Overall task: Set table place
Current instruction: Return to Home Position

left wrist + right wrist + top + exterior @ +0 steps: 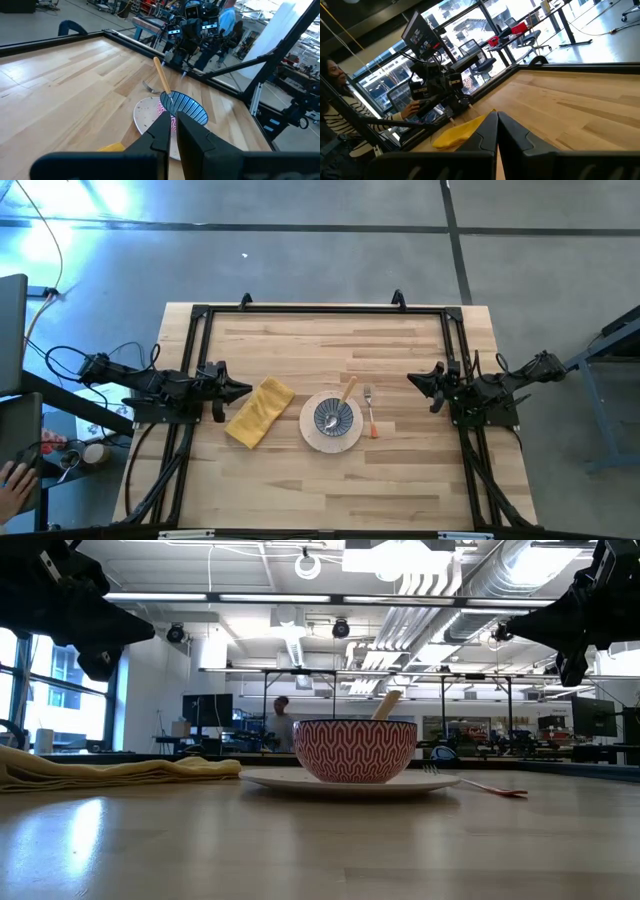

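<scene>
A cream plate (310, 436) lies near the table's middle with a patterned bowl (333, 418) on it. A yellow-handled spoon (346, 391) stands slanted in the bowl. An orange-handled fork (371, 416) lies on the table right of the plate. A folded mustard napkin (259, 411) lies left of the plate. My left gripper (243, 390) is shut and empty above the table by the napkin's left end. My right gripper (413, 380) is shut and empty near the right rail.
A black rail frame (320, 309) runs around the wooden table top (330, 490). A person's hand (15, 480) shows at the far left, off the table. People show in the room beyond the table.
</scene>
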Robot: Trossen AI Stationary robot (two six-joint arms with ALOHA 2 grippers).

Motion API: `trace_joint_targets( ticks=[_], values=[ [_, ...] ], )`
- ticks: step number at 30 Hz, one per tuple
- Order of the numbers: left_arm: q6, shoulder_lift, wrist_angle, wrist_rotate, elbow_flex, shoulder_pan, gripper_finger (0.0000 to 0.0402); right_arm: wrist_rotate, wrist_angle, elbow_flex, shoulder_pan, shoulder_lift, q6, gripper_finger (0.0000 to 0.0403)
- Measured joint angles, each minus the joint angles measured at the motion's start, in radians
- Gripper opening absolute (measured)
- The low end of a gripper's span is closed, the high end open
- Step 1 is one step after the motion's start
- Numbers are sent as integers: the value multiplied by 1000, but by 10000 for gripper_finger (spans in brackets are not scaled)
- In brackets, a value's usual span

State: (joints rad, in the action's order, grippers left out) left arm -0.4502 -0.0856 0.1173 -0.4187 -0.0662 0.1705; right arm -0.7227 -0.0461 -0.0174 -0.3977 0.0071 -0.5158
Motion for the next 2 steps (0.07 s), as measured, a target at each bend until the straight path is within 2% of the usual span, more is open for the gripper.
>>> trace_joint_targets(
  ticks=[2],
  values=[
    [0, 0, 0, 0, 0, 0, 19, 0, 0, 0, 0, 0, 0, 0]
  ],
)
